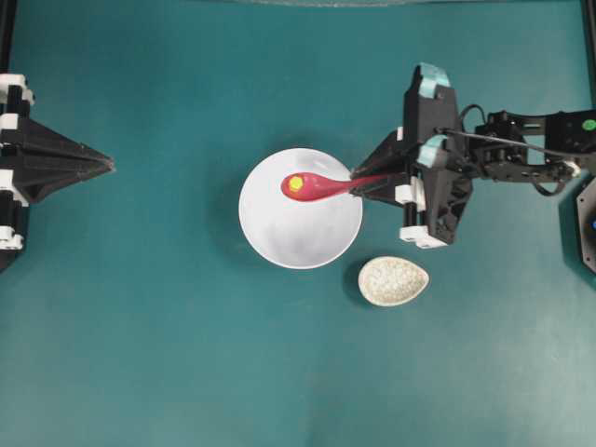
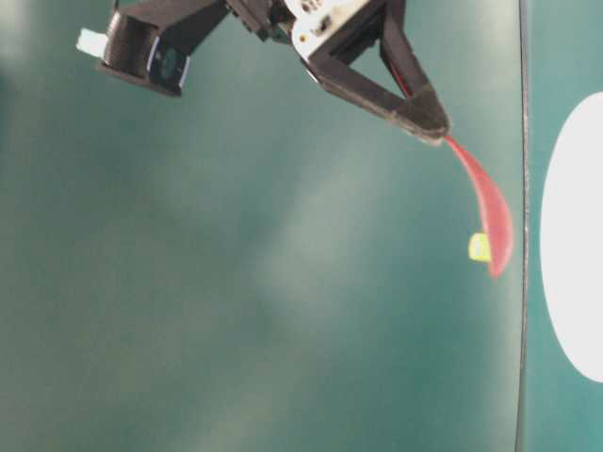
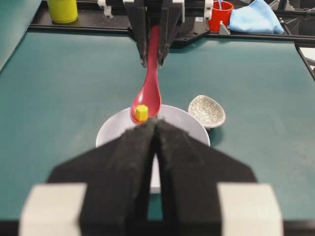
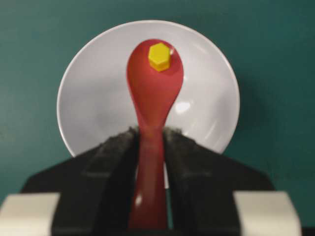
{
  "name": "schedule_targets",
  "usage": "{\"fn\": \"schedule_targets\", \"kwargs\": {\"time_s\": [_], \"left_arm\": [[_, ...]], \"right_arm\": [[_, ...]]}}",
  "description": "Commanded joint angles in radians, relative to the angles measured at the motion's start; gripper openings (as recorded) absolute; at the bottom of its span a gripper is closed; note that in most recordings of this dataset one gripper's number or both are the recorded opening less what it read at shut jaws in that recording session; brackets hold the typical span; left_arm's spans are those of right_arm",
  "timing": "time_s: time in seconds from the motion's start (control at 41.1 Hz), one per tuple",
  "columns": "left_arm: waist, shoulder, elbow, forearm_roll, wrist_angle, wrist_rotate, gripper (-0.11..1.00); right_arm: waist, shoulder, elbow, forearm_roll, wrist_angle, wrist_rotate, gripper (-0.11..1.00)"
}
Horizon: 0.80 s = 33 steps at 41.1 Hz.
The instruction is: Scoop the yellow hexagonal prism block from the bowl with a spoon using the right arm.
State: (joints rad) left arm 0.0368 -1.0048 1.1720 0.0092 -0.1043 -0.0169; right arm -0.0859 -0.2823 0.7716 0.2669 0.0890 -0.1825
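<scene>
The yellow hexagonal prism block (image 1: pixel 295 184) lies in the scoop of the pink-red spoon (image 1: pixel 321 187), held above the white bowl (image 1: pixel 300 237). My right gripper (image 1: pixel 358 187) is shut on the spoon's handle at the bowl's right rim. In the right wrist view the block (image 4: pixel 159 56) sits near the tip of the spoon (image 4: pixel 154 93), with the gripper (image 4: pixel 150 135) clamped on the handle over the bowl (image 4: pixel 93 98). In the table-level view the spoon (image 2: pixel 490 212) and block (image 2: pixel 480 247) hang clear of the table. My left gripper (image 1: pixel 110 165) is shut and empty at the far left.
A small speckled beige oval dish (image 1: pixel 393 280) sits just right of and in front of the bowl. In the left wrist view a yellow cup (image 3: pixel 63 10), a red cup (image 3: pixel 219 14) and a blue cloth (image 3: pixel 256 18) stand behind the table's far edge.
</scene>
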Motion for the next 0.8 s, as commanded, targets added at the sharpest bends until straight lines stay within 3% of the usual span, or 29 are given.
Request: {"fn": "schedule_targets", "kwargs": {"time_s": [0.0,0.584,0.778], "left_arm": [[0.003,0.005,-0.026,0.002,-0.014,0.0,0.0],[0.003,0.005,-0.028,0.002,-0.012,-0.002,0.0],[0.003,0.005,-0.028,0.002,-0.012,-0.002,0.0]], "right_arm": [[0.002,-0.037,-0.005,0.005,-0.011,-0.002,0.25],[0.003,-0.083,-0.014,-0.009,-0.017,-0.011,0.25],[0.002,-0.087,-0.015,-0.038,-0.017,-0.012,0.25]]}}
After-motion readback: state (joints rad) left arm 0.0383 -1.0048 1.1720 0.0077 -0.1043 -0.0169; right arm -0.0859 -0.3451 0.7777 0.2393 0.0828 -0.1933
